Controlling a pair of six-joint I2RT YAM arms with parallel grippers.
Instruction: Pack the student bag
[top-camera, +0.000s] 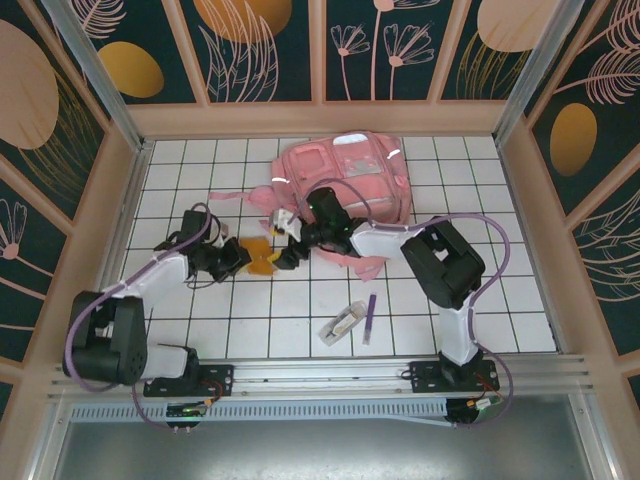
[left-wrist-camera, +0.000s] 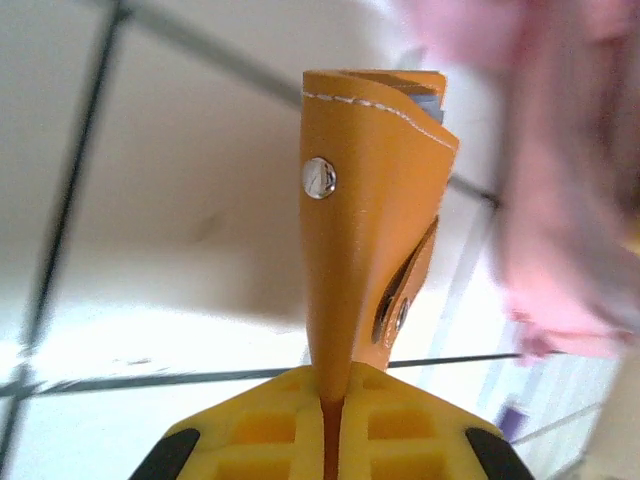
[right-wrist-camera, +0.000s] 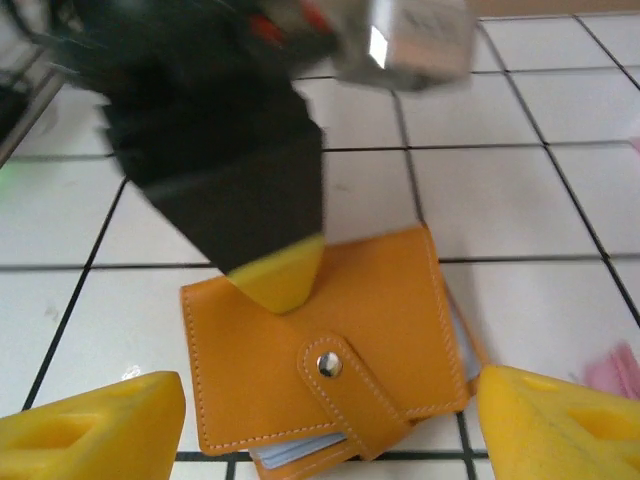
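The white tiled worktop (top-camera: 270, 320) had a big pink bag (top-camera: 345, 175) at the back, an orange wallet (top-camera: 262, 257) in the middle, and a purple pen (top-camera: 369, 318) beside a clear packet (top-camera: 342, 325) near the front.

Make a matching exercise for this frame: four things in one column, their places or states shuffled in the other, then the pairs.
Things
1. bag
2. wallet
3. pen
4. right gripper

Places or states
A. open, pointed at the wallet
B. pinched in the shut left gripper
C. far side of the table
D. lying loose on the near side of the table

Pairs: 1-C, 2-B, 3-D, 4-A
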